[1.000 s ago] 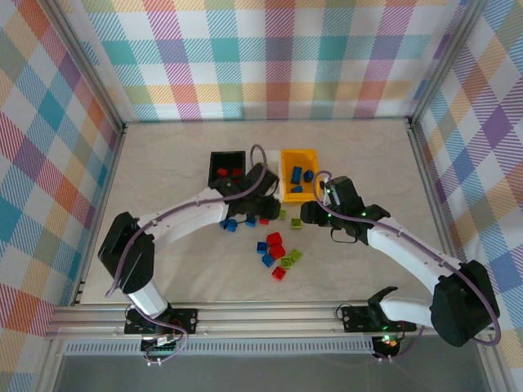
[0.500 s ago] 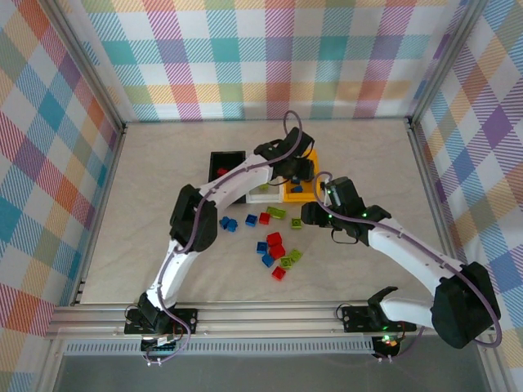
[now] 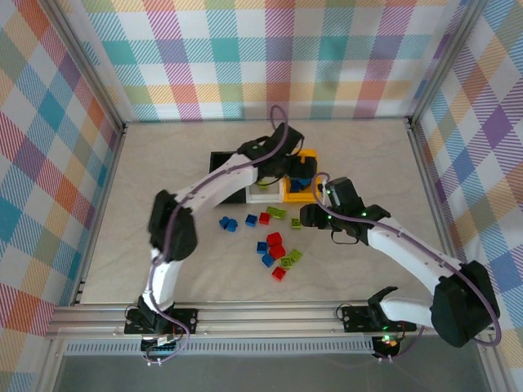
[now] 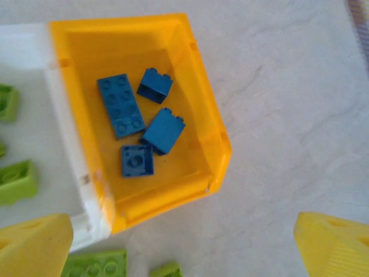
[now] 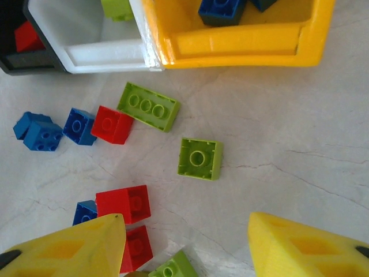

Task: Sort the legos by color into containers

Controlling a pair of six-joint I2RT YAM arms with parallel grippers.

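Note:
The orange-yellow bin (image 4: 144, 190) holds several blue bricks (image 4: 120, 105). My left gripper (image 4: 184, 254) hangs open above its near corner with nothing between its yellow fingers (image 4: 34, 245). Beside it, the white bin (image 4: 29, 40) holds lime green bricks (image 4: 16, 182). The black bin (image 5: 14, 57) holds a red brick (image 5: 26, 36). My right gripper (image 5: 187, 248) stands open over the loose bricks, just short of an upturned green square brick (image 5: 199, 158). A longer green brick (image 5: 149, 106), red bricks (image 5: 123, 203) and blue bricks (image 5: 37, 131) lie around it. From above, the left gripper (image 3: 296, 173) is over the bins and the right gripper (image 3: 309, 214) is beside them.
The three bins stand side by side mid-table, black (image 3: 216, 158), white (image 3: 263, 196), yellow (image 3: 310, 153). Loose bricks scatter in front of them, with a cluster (image 3: 275, 249) nearer the arms. Checked walls close off the table (image 3: 163, 163) on three sides.
The left arm has swung from the near edge of the bins up to above the yellow bin. The right arm has stayed put.

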